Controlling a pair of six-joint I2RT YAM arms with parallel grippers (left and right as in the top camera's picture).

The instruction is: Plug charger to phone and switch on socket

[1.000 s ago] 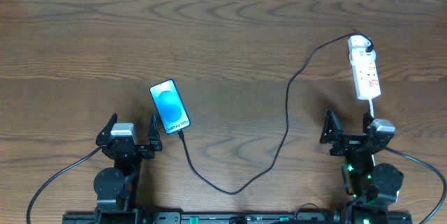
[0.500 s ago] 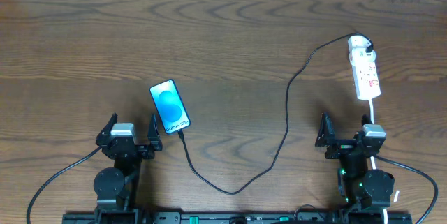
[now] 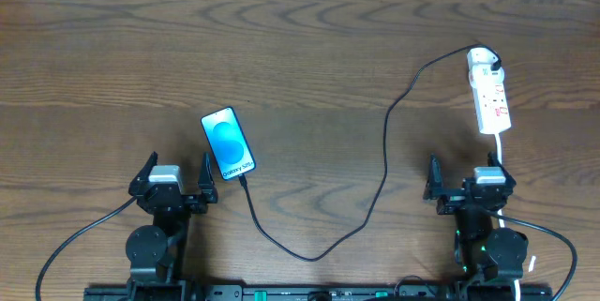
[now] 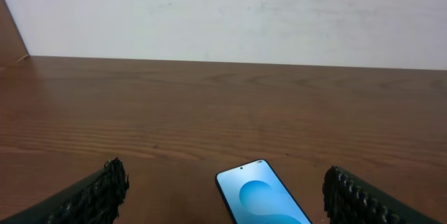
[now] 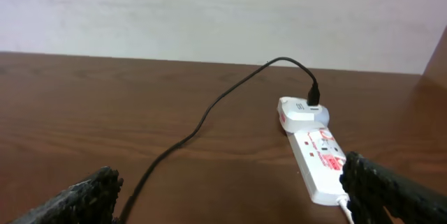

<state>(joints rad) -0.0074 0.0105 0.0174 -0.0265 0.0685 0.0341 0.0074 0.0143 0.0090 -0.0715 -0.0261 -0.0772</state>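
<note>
Wooden table (image 3: 300, 48): right gripper (image 3: 469, 168) has backed away from the socket (image 3: 490, 99); its jaws and the left gripper (image 3: 178, 164) gape apart. Charger (image 3: 385, 151) meets phone (image 3: 228, 142), so the task is probably done.

phone (image 3: 228, 142) left on table (image 3: 300, 48), socket (image 3: 489, 95) far right, charger (image 3: 385, 142) looping between, from socket's far end to phone's near edge

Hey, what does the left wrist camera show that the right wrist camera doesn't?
Only the left wrist view shows the phone, blue screen lit, lying flat ahead of the open left end effector. Only the right wrist view shows the white socket and the charger cable running to the plug at its far end, ahead of the open right end effector. Both show the brown wooden table and a pale wall behind it.
</note>
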